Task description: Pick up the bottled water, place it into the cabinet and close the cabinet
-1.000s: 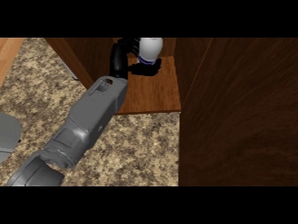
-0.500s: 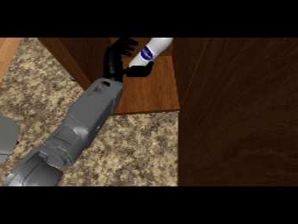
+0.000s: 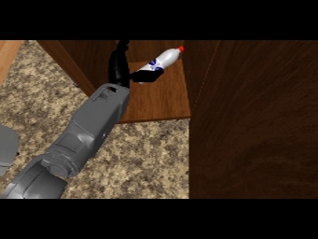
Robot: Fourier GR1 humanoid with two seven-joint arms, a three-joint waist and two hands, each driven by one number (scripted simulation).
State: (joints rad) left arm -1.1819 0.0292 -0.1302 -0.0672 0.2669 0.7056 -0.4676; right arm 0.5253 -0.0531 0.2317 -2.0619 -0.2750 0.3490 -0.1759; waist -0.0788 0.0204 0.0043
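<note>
Since the earlier frame, the bottled water [image 3: 162,60] is being tipped further over, red cap toward the upper right, above the cabinet [image 3: 158,98] shelf at upper centre. The left hand [image 3: 122,70] fingers have opened away from it.

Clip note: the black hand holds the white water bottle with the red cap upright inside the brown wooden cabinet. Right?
Not upright. In the head view the black hand is open and the white water bottle with the red cap is tilted, cap toward the upper right, over the brown wooden cabinet shelf.
</note>
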